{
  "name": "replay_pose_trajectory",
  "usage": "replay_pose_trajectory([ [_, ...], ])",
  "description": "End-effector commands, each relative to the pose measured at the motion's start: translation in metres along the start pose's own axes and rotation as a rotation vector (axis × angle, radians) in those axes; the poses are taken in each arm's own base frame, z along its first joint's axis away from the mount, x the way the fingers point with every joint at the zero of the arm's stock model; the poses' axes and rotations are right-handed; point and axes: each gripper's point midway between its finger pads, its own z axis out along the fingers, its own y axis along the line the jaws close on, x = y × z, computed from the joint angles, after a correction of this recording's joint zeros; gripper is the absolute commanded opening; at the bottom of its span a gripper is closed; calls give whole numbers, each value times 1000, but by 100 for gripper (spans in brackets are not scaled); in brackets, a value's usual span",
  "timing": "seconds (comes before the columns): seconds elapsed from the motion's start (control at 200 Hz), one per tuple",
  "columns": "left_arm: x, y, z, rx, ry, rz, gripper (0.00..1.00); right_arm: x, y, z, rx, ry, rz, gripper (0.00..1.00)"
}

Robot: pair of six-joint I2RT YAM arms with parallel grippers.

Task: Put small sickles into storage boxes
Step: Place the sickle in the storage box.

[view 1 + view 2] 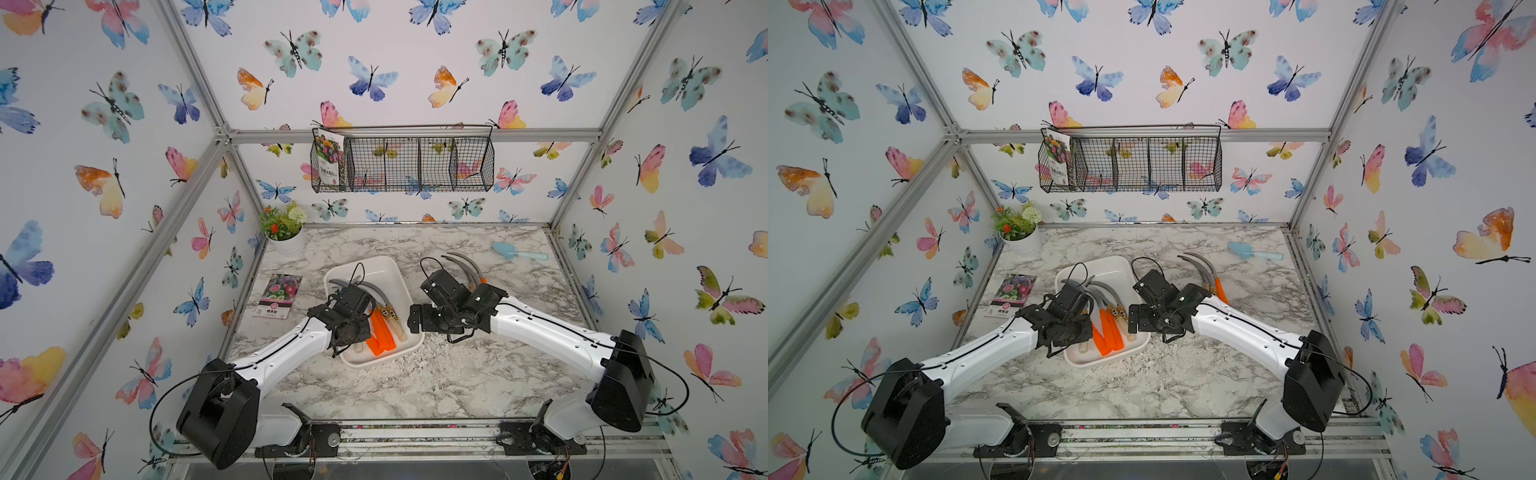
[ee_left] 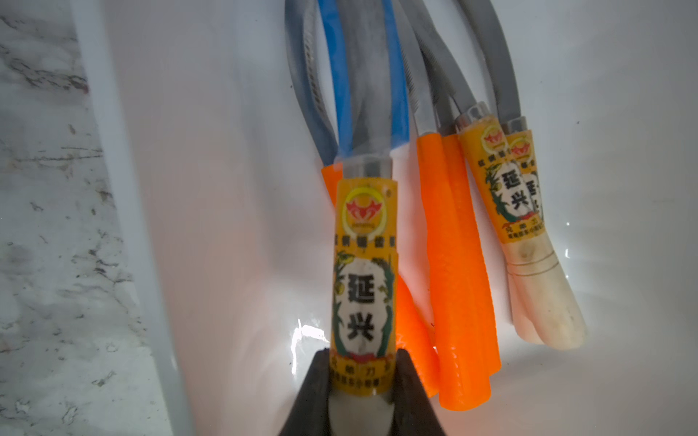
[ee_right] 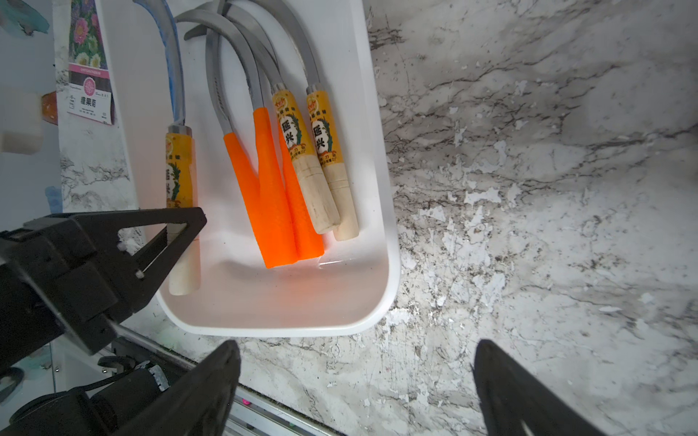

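The white storage box (image 1: 374, 266) sits mid-table with several small sickles in it, orange handles (image 1: 380, 332) beside pale wooden labelled ones (image 3: 321, 181). My left gripper (image 2: 362, 377) is shut on the wooden handle of one more small sickle (image 2: 364, 264) with a blue-edged blade, low inside the box along its left wall (image 2: 151, 188). Whether that sickle touches the floor of the box I cannot tell. My right gripper (image 3: 355, 377) stands open with nothing in it, over the marble just off the box's near right corner. Two small sickles (image 1: 465, 266) lie on the table behind the right arm.
A light blue trowel (image 1: 519, 252) lies at the back right. A seed packet (image 1: 279, 295) lies left of the box, and a white flower pot (image 1: 286, 237) stands in the back left corner. A black wire basket (image 1: 403, 164) hangs on the back wall.
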Motion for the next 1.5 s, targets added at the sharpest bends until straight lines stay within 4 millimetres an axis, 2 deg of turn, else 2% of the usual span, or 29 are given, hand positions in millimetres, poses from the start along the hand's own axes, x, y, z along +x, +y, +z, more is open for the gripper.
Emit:
replay_pose_trajectory([
  [0.0,-4,-2,11,19,-6,23,12,-5,4,-4,10,-13,-8,98],
  [0.155,-2,1,20,17,11,24,25,-8,5,-6,20,-17,-14,98],
  [0.33,-6,-6,16,36,8,41,44,-12,3,-10,37,-29,-22,98],
  [0.686,-25,-26,-17,109,-33,65,68,-20,-9,-16,114,-69,-47,98],
  [0.831,-32,-37,-32,162,-52,92,92,-22,-17,-15,164,-71,-59,98],
  [0.996,-34,-54,-48,241,-59,142,100,-22,-29,-8,203,-49,-57,98],
  [1.176,-33,-69,-61,296,-79,216,98,-26,-51,0,234,-34,-28,98],
  [1.492,-25,-94,-74,407,-102,298,98,-35,-102,14,324,-6,17,98],
])
